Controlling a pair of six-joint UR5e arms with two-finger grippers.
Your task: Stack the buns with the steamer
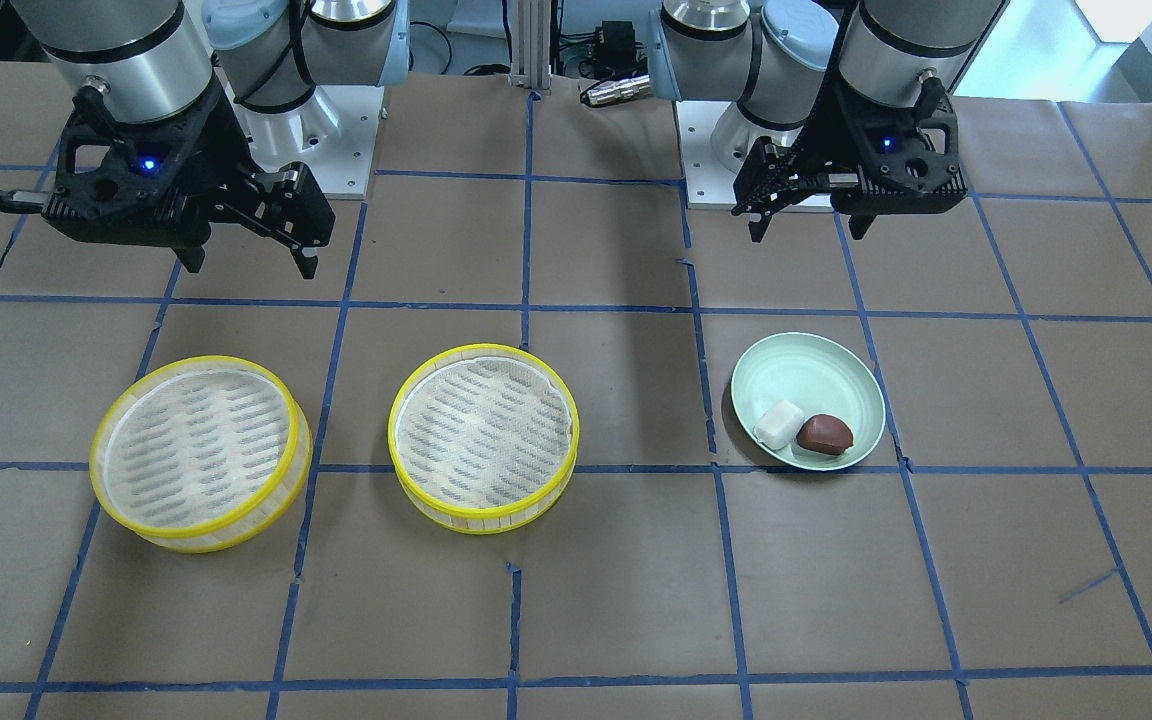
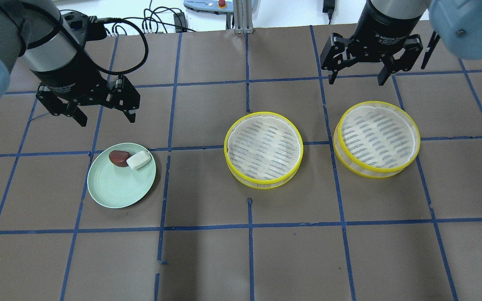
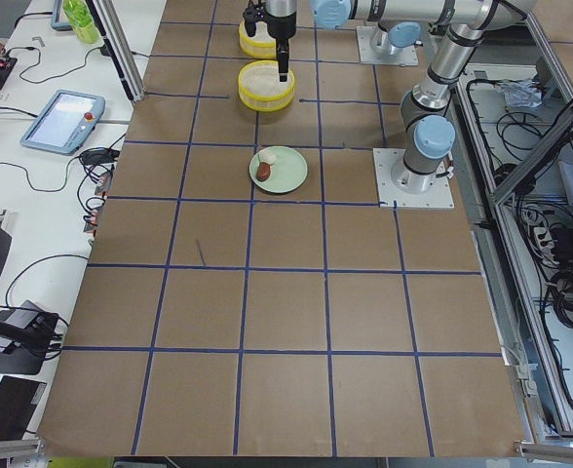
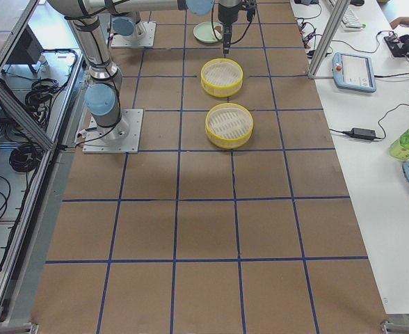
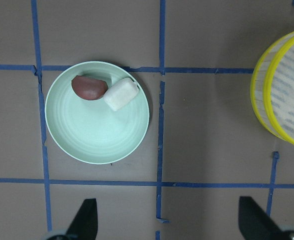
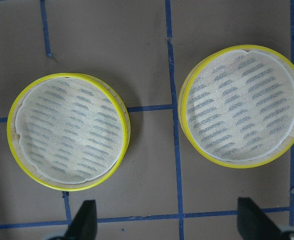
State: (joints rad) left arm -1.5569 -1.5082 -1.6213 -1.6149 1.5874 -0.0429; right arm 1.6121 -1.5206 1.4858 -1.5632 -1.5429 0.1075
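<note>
A whitish bun (image 2: 137, 159) and a reddish-brown bun (image 2: 119, 157) lie side by side on a pale green plate (image 2: 115, 188). They also show in the left wrist view, whitish bun (image 5: 120, 94), brown bun (image 5: 89, 87). Two yellow-rimmed steamer trays, one in the middle (image 2: 263, 149) and one on the right (image 2: 377, 139), stand empty. My left gripper (image 2: 107, 120) hovers open and empty just behind the plate. My right gripper (image 2: 357, 80) hovers open and empty behind the right steamer tray; both trays show in the right wrist view, one (image 6: 69, 131) beside the other (image 6: 242, 105).
The table is covered in brown paper with a blue tape grid. The arm bases (image 1: 336, 140) stand at the robot's side. A tablet (image 3: 62, 115) and cables lie on a side bench beyond the table edge.
</note>
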